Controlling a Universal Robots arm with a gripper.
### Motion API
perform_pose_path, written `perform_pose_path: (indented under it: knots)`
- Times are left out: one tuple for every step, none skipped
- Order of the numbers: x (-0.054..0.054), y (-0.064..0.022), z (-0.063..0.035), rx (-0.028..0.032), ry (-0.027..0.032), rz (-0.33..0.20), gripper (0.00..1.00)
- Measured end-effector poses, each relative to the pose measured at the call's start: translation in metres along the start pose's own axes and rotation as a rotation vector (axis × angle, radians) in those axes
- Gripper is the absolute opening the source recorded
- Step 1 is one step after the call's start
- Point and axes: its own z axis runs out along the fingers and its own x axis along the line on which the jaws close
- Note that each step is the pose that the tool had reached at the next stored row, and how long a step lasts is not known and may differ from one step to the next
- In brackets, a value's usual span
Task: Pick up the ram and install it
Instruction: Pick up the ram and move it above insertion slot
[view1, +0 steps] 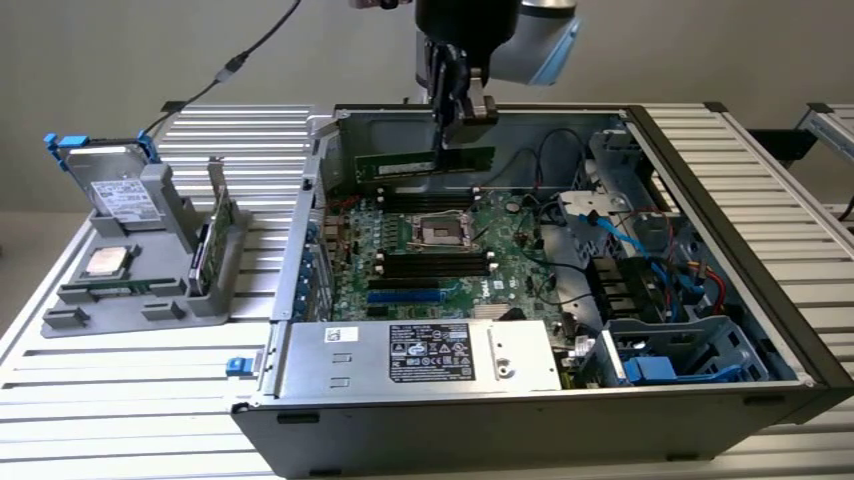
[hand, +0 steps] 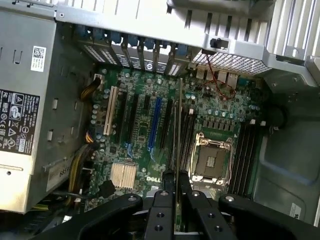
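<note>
The hand (view1: 447, 140) is closed narrowly on the ram (view1: 400, 165), holding it at the upper centre of the exterior view, above the motherboard (view1: 514, 260). The ram's long axis runs across the frame, parallel with the black memory slots (view1: 427, 262) that flank the CPU socket (view1: 441, 232) lower in the frame.

The slim green ram (view1: 400, 165) hangs level, on edge, held above the motherboard (view1: 497, 250).

I worked in what looked like a robotics lab: an opened desktop tower (view1: 534, 435) lay on a slotted aluminium table (view1: 107, 400), a grey fixture (view1: 80, 320) held spare computer parts, and my gripper (view1: 449, 140) hung above the motherboard (view1: 514, 255), before a plain beige wall (view1: 694, 50).
</note>
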Motion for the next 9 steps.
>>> perform_pose_path:
  knots:
    - [-0.001, -0.0023, 0.0011, -0.0001, 0.0004, 0.000, 0.14]
    - [-0.002, -0.0043, 0.0026, -0.0002, 0.0010, 0.000, 0.14]
    - [-0.003, -0.0059, 0.0042, -0.0003, 0.0014, 0.001, 0.14]
    - [-0.004, -0.0075, 0.0059, -0.0003, 0.0018, 0.001, 0.14]
    - [-0.005, -0.0091, 0.0078, -0.0004, 0.0022, 0.001, 0.14]
    - [-0.006, -0.0106, 0.0096, -0.0004, 0.0024, 0.002, 0.14]
    - [-0.006, -0.0119, 0.0112, -0.0002, 0.0022, 0.005, 0.14]
    - [-0.006, -0.0131, 0.0129, 0.0002, 0.0018, 0.010, 0.14]
    - [-0.005, -0.0143, 0.0145, 0.0005, 0.0017, 0.016, 0.14]
